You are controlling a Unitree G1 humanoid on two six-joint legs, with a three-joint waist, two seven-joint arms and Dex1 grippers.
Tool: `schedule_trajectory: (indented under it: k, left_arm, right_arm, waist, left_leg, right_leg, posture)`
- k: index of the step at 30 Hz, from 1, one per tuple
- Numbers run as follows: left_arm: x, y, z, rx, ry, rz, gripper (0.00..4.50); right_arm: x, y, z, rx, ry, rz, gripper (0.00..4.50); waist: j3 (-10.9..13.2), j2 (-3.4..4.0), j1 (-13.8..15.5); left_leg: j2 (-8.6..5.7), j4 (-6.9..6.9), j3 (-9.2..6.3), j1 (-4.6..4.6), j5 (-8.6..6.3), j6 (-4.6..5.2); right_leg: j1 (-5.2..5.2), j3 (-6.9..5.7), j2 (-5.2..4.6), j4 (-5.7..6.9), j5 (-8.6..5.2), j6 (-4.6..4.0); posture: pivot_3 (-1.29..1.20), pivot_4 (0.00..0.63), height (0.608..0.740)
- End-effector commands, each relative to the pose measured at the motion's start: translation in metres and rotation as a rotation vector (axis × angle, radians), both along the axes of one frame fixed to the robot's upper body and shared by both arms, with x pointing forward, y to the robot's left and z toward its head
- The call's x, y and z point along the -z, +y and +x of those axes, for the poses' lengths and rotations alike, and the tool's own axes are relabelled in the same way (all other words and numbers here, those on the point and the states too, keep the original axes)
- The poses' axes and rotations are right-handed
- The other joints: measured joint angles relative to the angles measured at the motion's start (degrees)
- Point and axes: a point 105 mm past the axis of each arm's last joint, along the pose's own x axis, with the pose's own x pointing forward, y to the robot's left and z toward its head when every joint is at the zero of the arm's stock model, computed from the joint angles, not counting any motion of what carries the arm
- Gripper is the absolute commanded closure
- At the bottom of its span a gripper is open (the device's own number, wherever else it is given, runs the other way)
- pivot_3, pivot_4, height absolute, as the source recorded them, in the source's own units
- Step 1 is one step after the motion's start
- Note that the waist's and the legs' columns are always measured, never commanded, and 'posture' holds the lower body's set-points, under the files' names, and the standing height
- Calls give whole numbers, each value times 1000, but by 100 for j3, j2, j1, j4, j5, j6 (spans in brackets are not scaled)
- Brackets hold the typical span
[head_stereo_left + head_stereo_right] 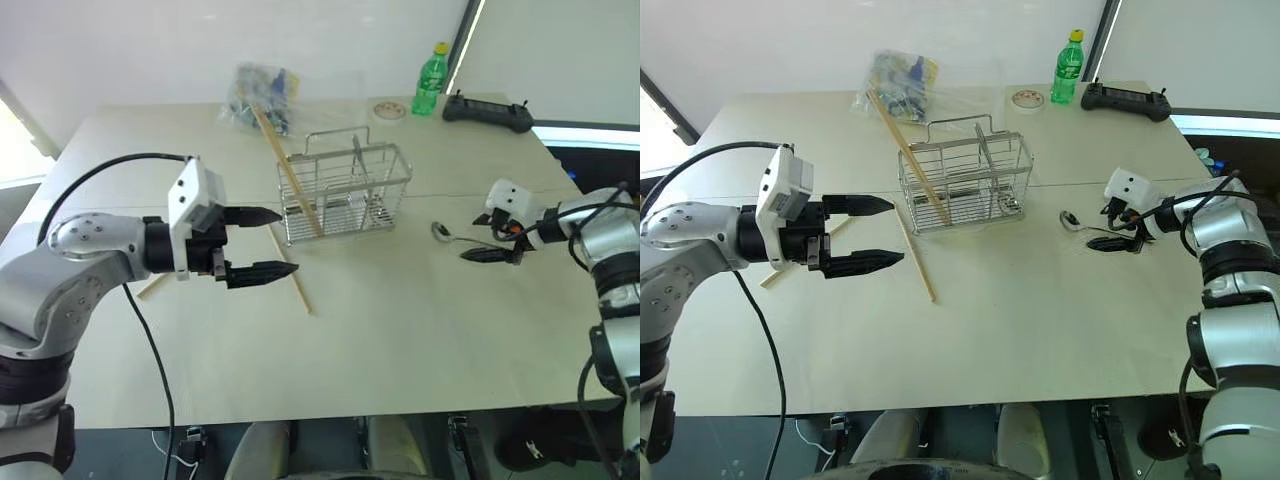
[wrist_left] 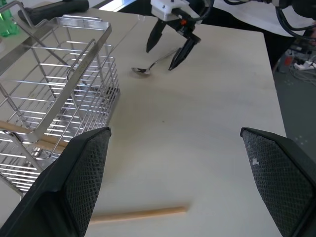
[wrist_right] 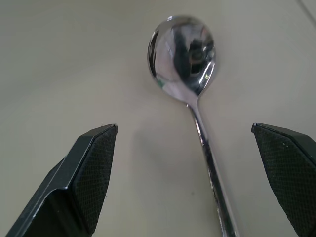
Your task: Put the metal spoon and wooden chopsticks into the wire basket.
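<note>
The wire basket stands mid-table. Two wooden chopsticks lean in its left end, a third lies flat on the table in front of it, and a fourth pokes out from behind my left arm. My left gripper hovers open, left of the basket and above the flat chopstick. The metal spoon lies right of the basket, its bowl toward the basket. My right gripper is open and low over the spoon, one finger on each side of the handle.
At the back of the table are a clear plastic bag, a tape roll, a green bottle and a black controller. The table's right edge runs close to my right arm.
</note>
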Motion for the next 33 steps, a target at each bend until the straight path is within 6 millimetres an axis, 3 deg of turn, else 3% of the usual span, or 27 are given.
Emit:
schedule_trajectory:
  k: [1, 16, 19, 22, 33]
  left_arm:
    - [-12, 1, -6, -10, -61, -4, 52]
    - [-21, 5, -3, -51, -92, 5, 52]
    - [-25, 6, -2, -52, -101, 6, 0]
    - [-27, 6, -1, -55, -110, 7, 0]
    - [-35, 9, 4, -64, -136, 6, 0]
  right_arm:
    - [-9, -3, 9, 20, -48, -44, 0]
    - [-6, 7, 21, 126, -28, 51, 0]
    - [-6, 9, 20, 128, -18, 76, 1243]
    - [-6, 7, 20, 137, -22, 67, 2840]
    - [-4, 5, 21, 155, -16, 56, 2840]
  waist:
    - [0, 0, -4]
    - [0, 0, -7]
    - [0, 0, -6]
    - [0, 0, -8]
    - [0, 0, -10]
  left_leg:
    - [0, 0, 6, 3, 0, 0]
    - [5, -1, 34, 17, 0, 0]
    - [5, 1, 37, 17, 0, 0]
    - [5, 0, 38, 18, 0, 0]
    - [5, 0, 40, 19, 0, 0]
  right_leg:
    - [0, 8, 2, 0, 1, 2]
    - [-3, 44, 18, 2, 9, 2]
    - [-2, 46, 18, 2, 10, 2]
    - [-3, 47, 18, 3, 11, 3]
    - [-3, 48, 19, 4, 11, 3]
  posture:
    - [0, 150, 713]
    - [0, 150, 713]
    - [0, 150, 713]
    - [0, 150, 713]
    - [0, 150, 713]
